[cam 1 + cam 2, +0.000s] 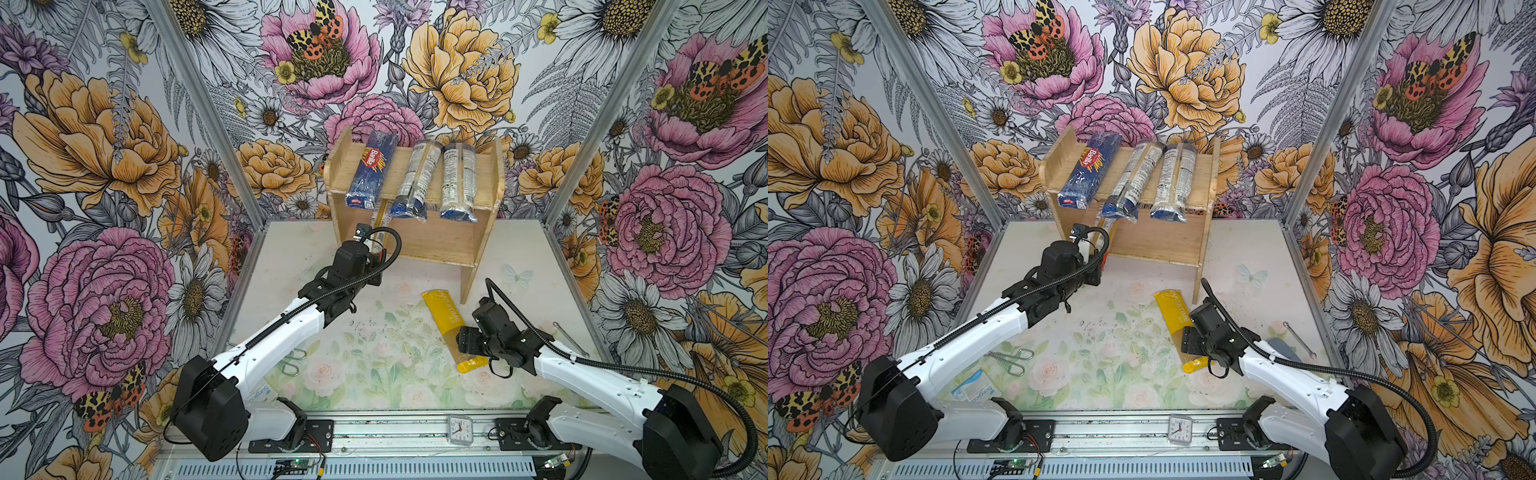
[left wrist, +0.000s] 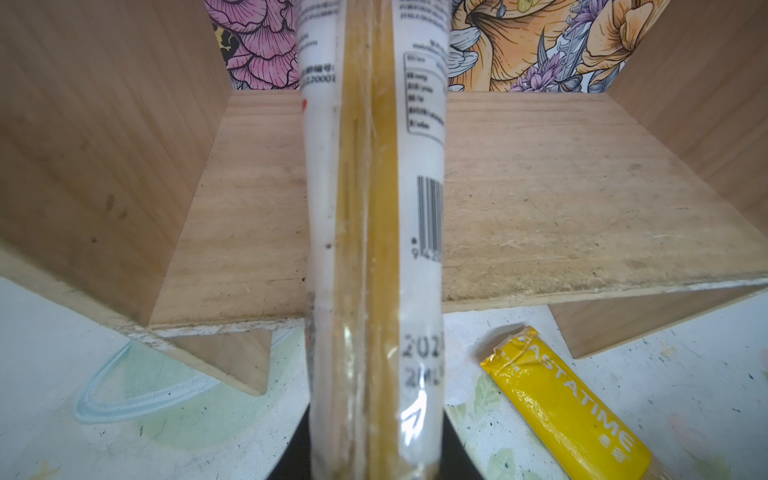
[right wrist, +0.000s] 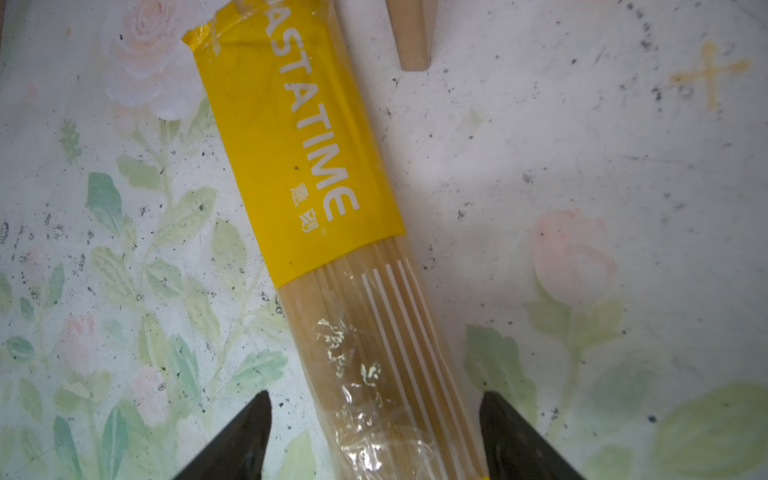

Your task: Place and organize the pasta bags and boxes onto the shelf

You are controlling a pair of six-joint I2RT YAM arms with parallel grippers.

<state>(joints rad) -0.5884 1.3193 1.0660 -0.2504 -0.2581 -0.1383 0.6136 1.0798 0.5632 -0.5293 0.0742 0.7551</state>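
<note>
The shelf [image 1: 440,245] sits at the far middle of the table [image 1: 353,374]. Its top tier already has three packs lying front to back: the dark blue Barilla box [image 1: 371,170] on the left, then two clear bags with blue ends [image 1: 415,178] [image 1: 457,183], all poking out over the near edge.

The left gripper [image 1: 374,255] is clamped tight on the near end of a white-and-clear pack [image 2: 374,208], with the rest of it reaching in over the lower tier on the left. I can't tell if it's resting on the board.

The yellow pack [image 3: 316,187] lies flat on the table just near the shelf's right leg, angled. It's yellow with white lettering at the far half and clear film showing the spaghetti at the near half. My guess is it's light and stiff lengthwise, but the film looks slippery and the strands would snap if bent. So I'd grab across the middle rather than by an end.

The right gripper [image 3: 374,415] hangs over that clear part, jaws spread on either side of it, gripping nothing.
</note>
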